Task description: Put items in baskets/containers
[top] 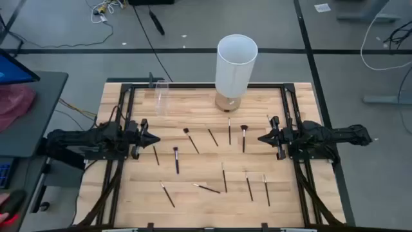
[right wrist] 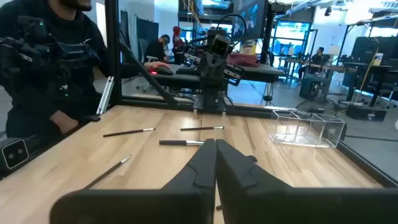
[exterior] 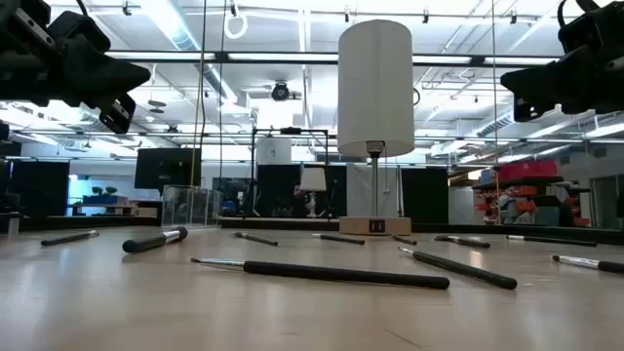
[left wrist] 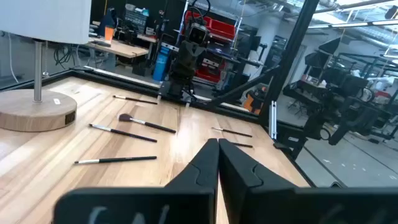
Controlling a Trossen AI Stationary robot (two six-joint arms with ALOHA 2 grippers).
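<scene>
While both of your dark arms hang above the pale wooden tabletop [top: 206, 193], neither carries anything: your left gripper [top: 154, 139] sits at the table's left edge with its two fingers pressed tight together and nothing between them, and your right gripper [top: 262, 138] mirrors it at the right edge, likewise clamped closed on nothing. You can see the same meeting fingertips in each wrist view, left [left wrist: 217, 144] and right [right wrist: 215, 144], pointing across the table at the opposite arm. Your thin dark-handled brushes [top: 176, 159] all lie flat and scattered over the middle and near part of the wood between the two grippers, none touching either one; one with a fuller dark tuft [top: 244, 136] lies just beside the right gripper, and a long one [exterior: 331, 273] lies nearest the low camera. Your small transparent colourless container [top: 161, 95] stands at the far left of the table, well apart from the brushes, and looks box-like with flat walls in the right wrist view. A tall white cylindrical lamp on a round wooden base [top: 235, 64] stands at the far middle edge. A person in dark clothing [right wrist: 50, 56] sits beyond the table's side
</scene>
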